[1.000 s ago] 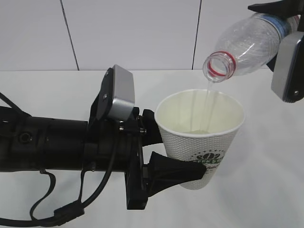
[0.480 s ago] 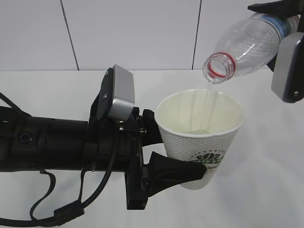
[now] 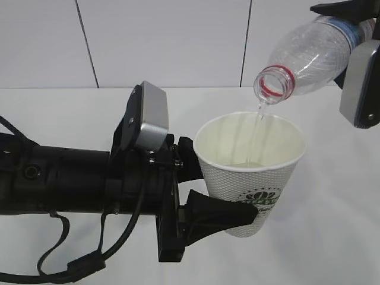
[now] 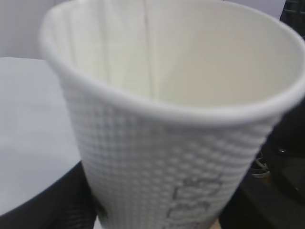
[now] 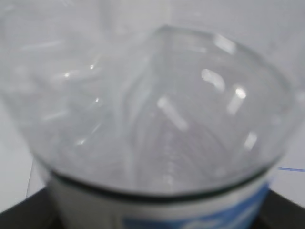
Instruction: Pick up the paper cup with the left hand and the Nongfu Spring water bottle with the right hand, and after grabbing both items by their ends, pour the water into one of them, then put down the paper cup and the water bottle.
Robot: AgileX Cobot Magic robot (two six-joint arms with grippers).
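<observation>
Right now we see the left hand (image 3: 228, 196) pinching the paper cup (image 3: 252, 172) low on its dimpled wall, one black finger on either side, holding it upright above the white table (image 3: 71, 113). Up at the right, the right hand (image 3: 362, 35) clamps the rear end of the Nongfu Spring water bottle (image 3: 309, 53), tilted mouth-down over the cup. From its red-ringed neck a thin stream of water (image 3: 257, 119) falls inside the cup's rim.
</observation>
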